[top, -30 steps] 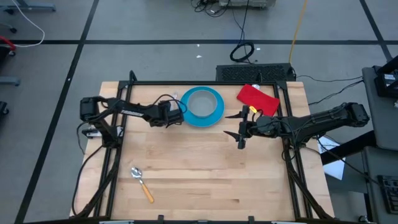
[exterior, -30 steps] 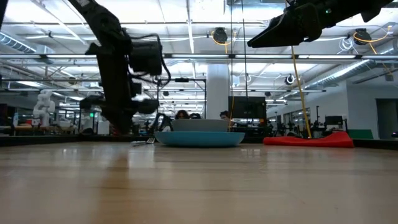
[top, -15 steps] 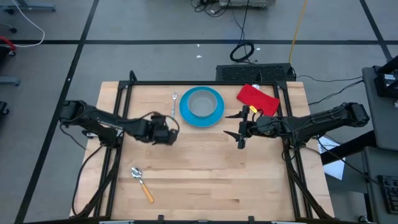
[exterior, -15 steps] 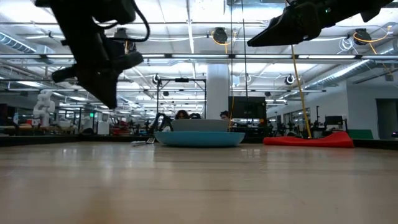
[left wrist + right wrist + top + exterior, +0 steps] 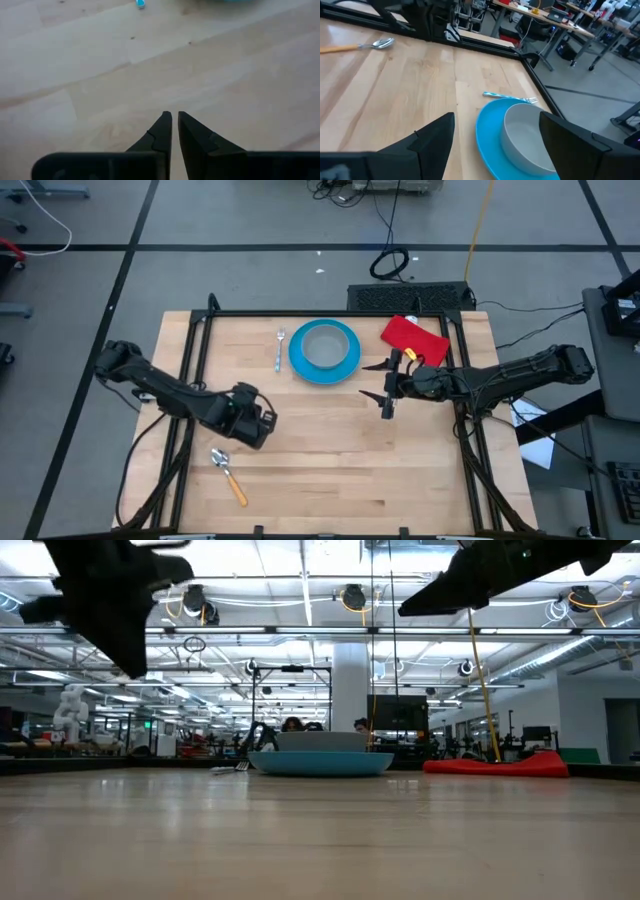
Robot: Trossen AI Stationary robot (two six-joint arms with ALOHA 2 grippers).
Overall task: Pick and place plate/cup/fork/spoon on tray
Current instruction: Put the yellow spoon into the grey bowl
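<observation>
The blue plate [image 5: 324,351] lies at the table's far middle with the pale grey cup [image 5: 322,347] standing in it; both also show in the right wrist view, the plate [image 5: 490,135] and the cup [image 5: 530,135]. The slim fork [image 5: 279,348] lies flat on the table just left of the plate. The orange-handled spoon [image 5: 228,475] lies flat near the front left. My left gripper [image 5: 262,423] is shut and empty above bare wood, between the plate and the spoon. My right gripper [image 5: 378,383] is open and empty, hovering right of the plate.
A red cloth-like rectangle [image 5: 414,340] lies at the far right, behind my right gripper. A black frame [image 5: 300,313] runs along the table's far edge and sides. Bare wood spans the table's middle and near right.
My left gripper has moved from beside the plate's left rim toward the table's near left, toward the spoon. The fork lies where the gripper was, beside the plate. My right arm has kept still.
</observation>
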